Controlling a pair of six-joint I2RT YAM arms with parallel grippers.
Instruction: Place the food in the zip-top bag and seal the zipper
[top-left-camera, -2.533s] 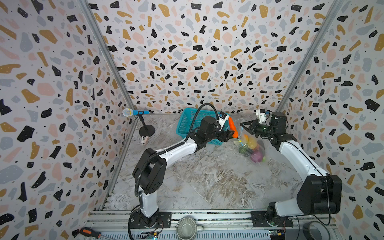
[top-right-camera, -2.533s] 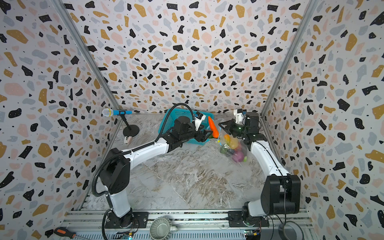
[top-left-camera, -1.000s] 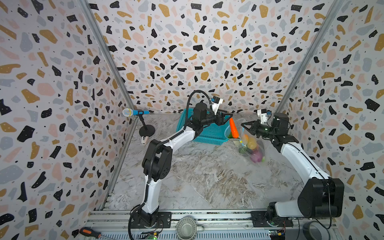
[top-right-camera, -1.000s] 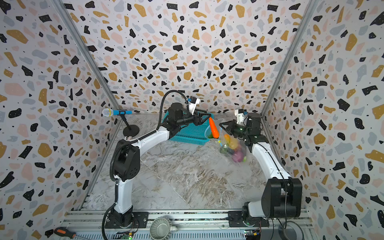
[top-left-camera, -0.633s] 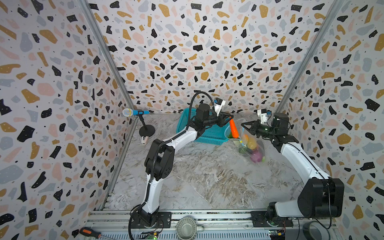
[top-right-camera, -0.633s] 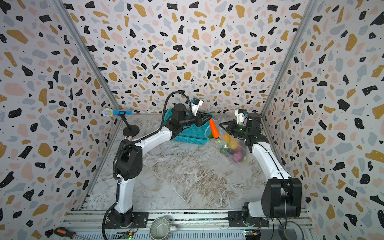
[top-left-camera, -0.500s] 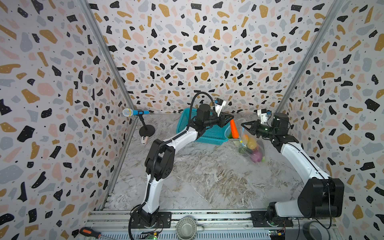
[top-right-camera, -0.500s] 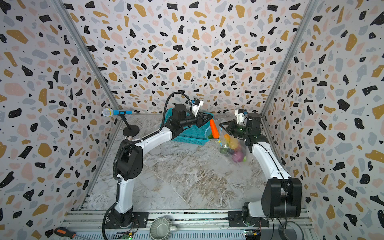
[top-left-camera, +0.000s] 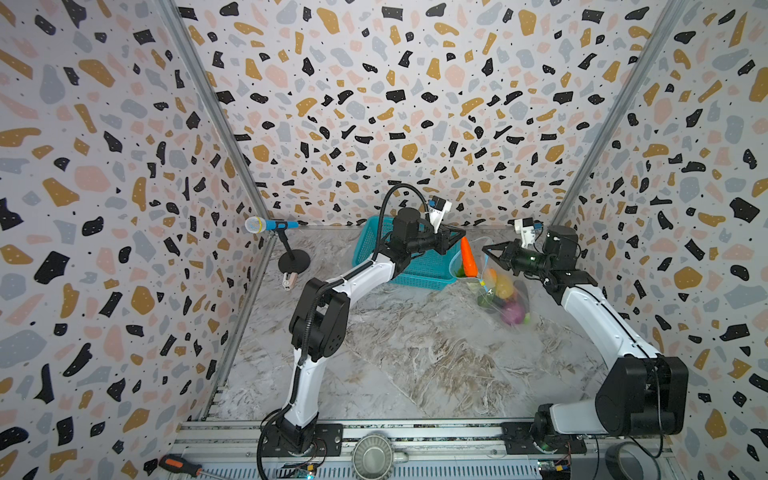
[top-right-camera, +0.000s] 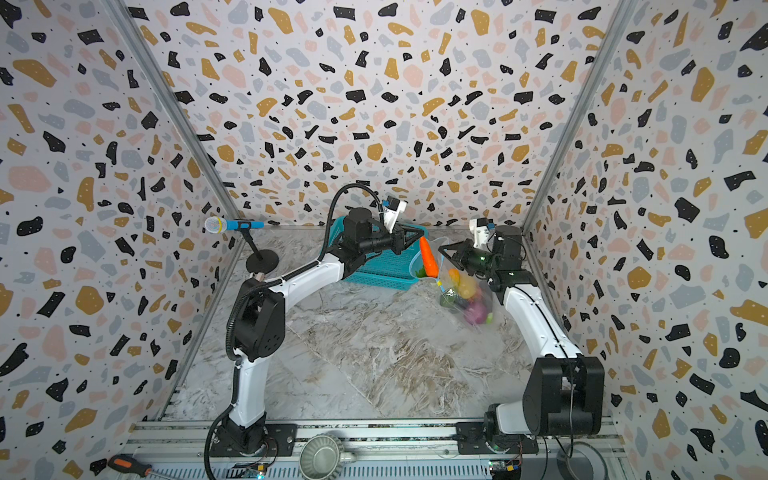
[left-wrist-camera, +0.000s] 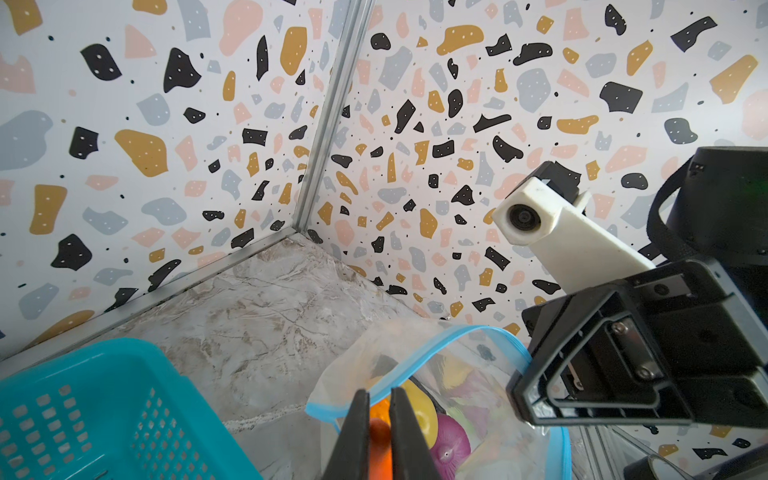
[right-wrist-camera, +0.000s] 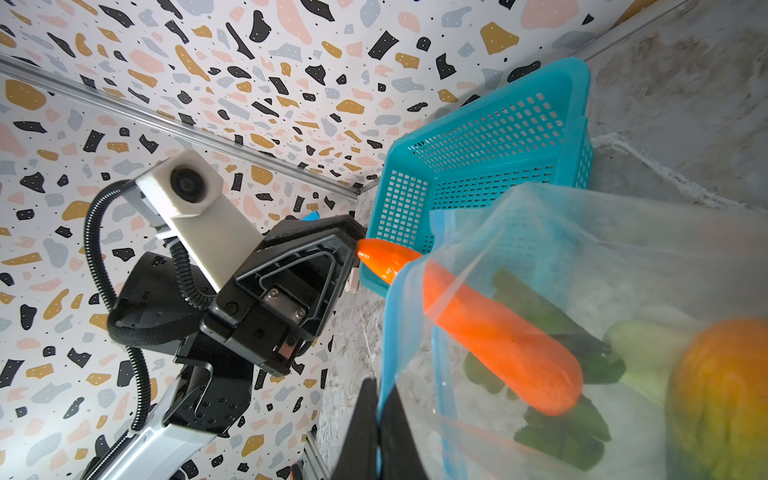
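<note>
An orange carrot (top-left-camera: 468, 257) (top-right-camera: 428, 257) stands steeply in the mouth of the clear zip-top bag (top-left-camera: 505, 291) (top-right-camera: 465, 291), its lower half inside. My left gripper (top-left-camera: 459, 239) (left-wrist-camera: 376, 392) is shut on the carrot's (left-wrist-camera: 380, 436) upper tip. The right gripper (top-left-camera: 486, 249) (right-wrist-camera: 378, 384) is shut on the bag's light blue zipper (right-wrist-camera: 390, 332) rim and holds the bag up. Its yellow slider (top-right-camera: 438, 282) hangs at the near edge. Inside the bag lie a purple onion (left-wrist-camera: 451, 440), a yellow piece (left-wrist-camera: 419, 409) and green leaves (right-wrist-camera: 561, 436).
A teal mesh basket (top-left-camera: 415, 266) (right-wrist-camera: 478, 145) stands at the back wall right behind the left gripper. A microphone on a stand (top-left-camera: 266, 225) is at the back left. A screwdriver (top-left-camera: 178, 465) and a metal cup (top-left-camera: 372, 453) lie on the front rail.
My left gripper, open and lower beside the carrot a few seconds ago, has risen toward the back wall and closed on its upper tip. The right arm and the bag have stayed put.
</note>
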